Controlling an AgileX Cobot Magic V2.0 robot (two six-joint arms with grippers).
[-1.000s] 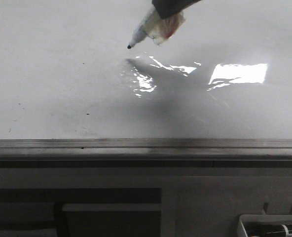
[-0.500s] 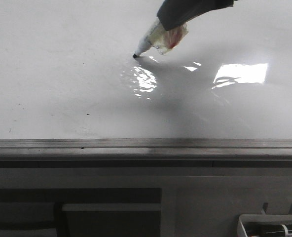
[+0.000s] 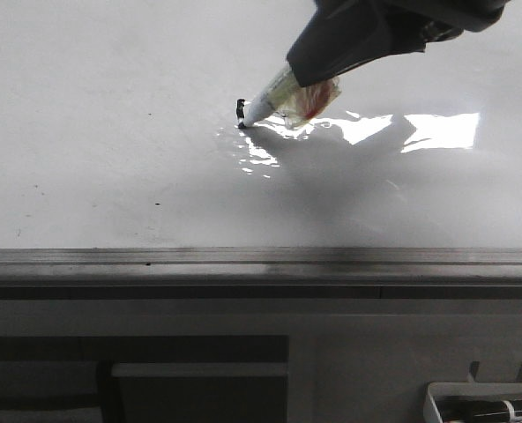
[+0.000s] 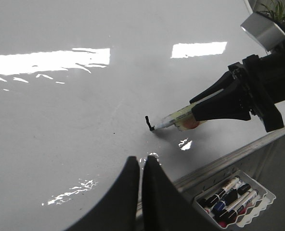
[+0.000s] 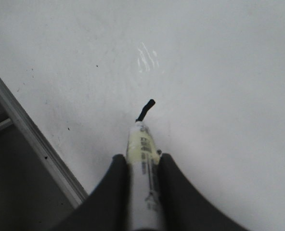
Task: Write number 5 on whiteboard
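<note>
Right tool (image 3: pixel 289 77) pinching marker (image 3: pixel 274 94), tip on the whiteboard (image 3: pixel 111 132); only a short black stroke of the number 5 (image 3: pixel 240 107) down so far.

My right wrist cam shows my two fingers (image 5: pixel 114 187) clamped on the marker barrel and the stroke (image 5: pixel 145 109) just past the tip; front cam hides that grip under the dark tool body. Left wrist cam is the only one showing my left tool (image 4: pixel 138 192), fingers pressed together with nothing between, over the board near its edge, apart from the marker. It also shows a white tray (image 4: pixel 258 206) below the grey rail (image 4: pixel 239 154), holding several markers. Board is glossy, heavy glare patches, a few dark specks. Dark cabinet front below the rail in front cam.
</note>
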